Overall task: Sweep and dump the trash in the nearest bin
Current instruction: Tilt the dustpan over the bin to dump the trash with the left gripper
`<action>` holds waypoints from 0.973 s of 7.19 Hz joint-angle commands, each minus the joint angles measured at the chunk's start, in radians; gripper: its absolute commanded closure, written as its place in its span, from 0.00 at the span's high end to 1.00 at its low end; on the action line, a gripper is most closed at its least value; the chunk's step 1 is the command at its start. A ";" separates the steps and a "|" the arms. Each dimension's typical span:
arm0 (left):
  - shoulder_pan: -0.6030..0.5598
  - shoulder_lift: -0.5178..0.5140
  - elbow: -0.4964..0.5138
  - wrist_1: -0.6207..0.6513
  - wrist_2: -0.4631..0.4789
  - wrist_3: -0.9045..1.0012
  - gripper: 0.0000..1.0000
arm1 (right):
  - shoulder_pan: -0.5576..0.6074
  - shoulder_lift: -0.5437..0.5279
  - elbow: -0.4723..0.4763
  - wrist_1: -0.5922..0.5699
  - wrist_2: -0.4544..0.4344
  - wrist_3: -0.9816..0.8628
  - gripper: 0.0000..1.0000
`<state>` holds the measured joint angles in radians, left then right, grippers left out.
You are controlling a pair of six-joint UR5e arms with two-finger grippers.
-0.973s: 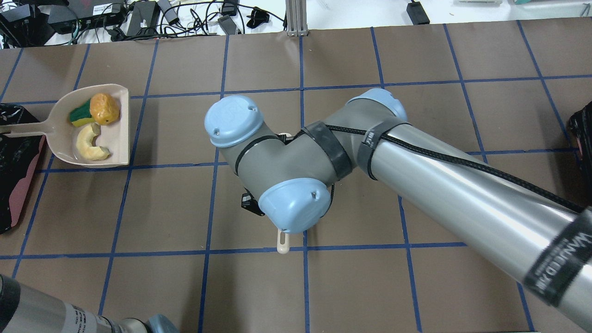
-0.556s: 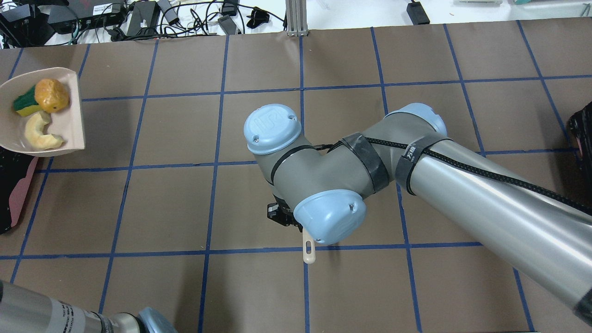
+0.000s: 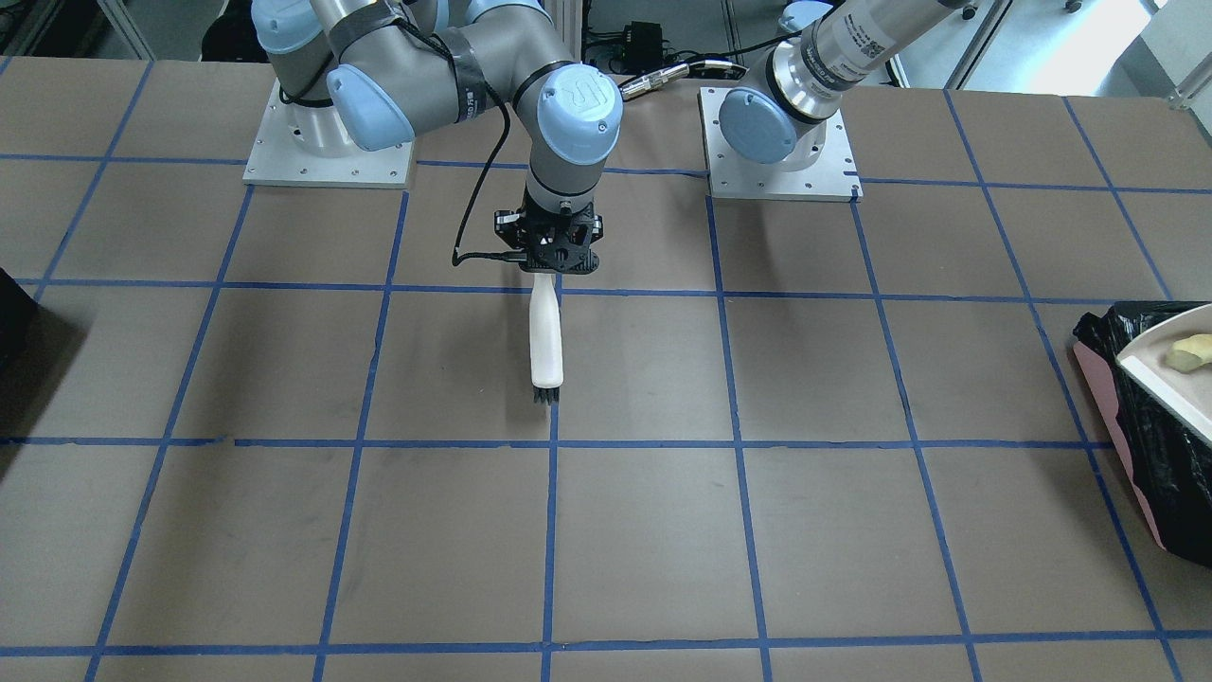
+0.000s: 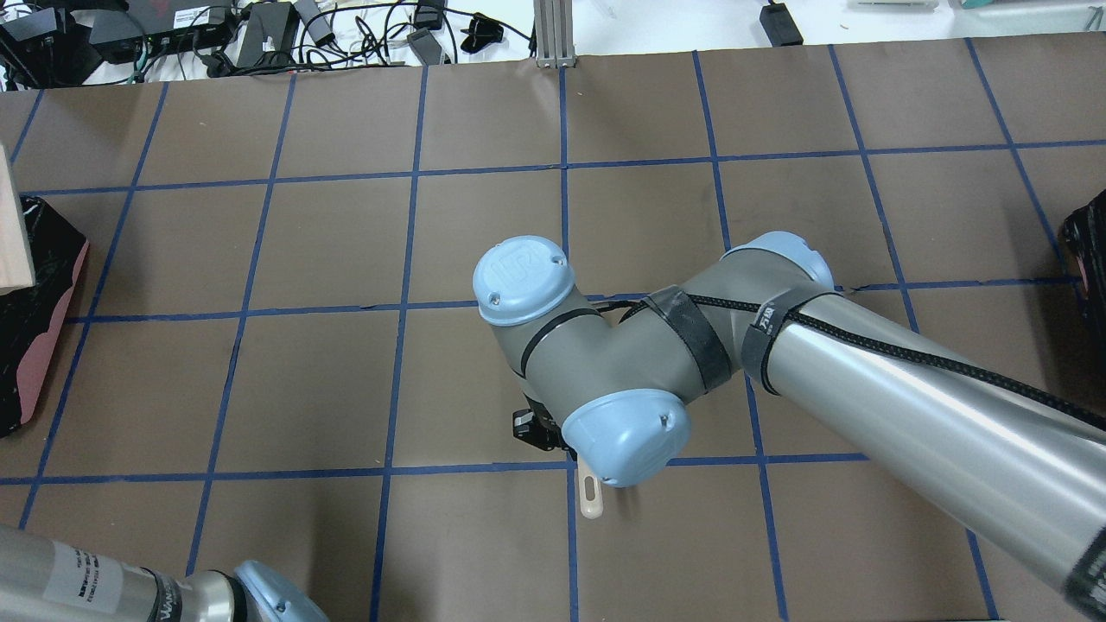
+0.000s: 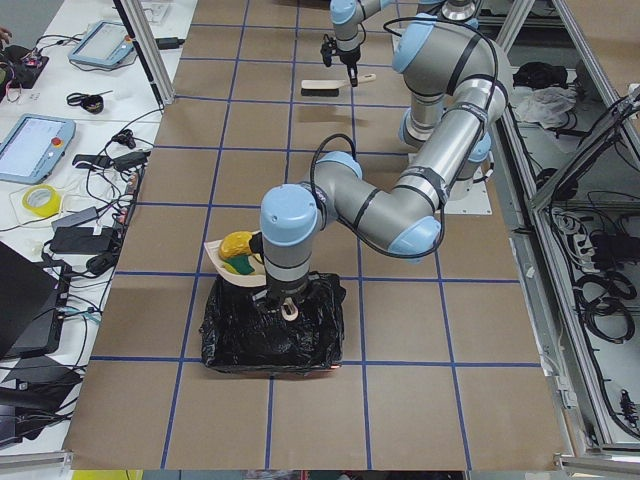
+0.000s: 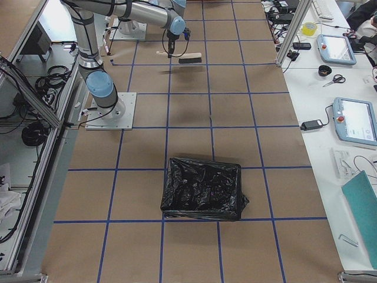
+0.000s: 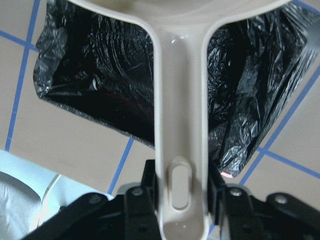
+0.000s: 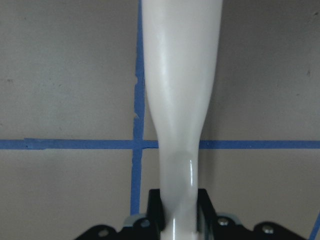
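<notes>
The bench (image 3: pixel 284 530), brown with a blue tape grid, carries the bin (image 5: pixel 300 340) at its left end. A black bag (image 6: pixel 203 188) sits at its right end, and two base plates (image 3: pixel 833 170) lie along the robot's edge.

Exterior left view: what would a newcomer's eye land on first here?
The dustpan, loaded with bright orange and green trash, held by the left pincer over the black-lined bin at the table's left end. Next, the white brush gripped by the right pincer above mid-table.
</notes>
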<state>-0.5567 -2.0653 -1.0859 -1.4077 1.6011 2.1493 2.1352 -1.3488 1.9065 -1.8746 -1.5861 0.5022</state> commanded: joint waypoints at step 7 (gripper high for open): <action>-0.023 -0.119 0.019 0.462 0.214 0.111 0.00 | 0.025 0.059 0.006 -0.060 0.001 0.003 0.00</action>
<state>-0.5226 -2.2079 -1.0045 -1.0443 1.6972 2.2311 2.1627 -1.2910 1.9122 -1.9352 -1.5848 0.5046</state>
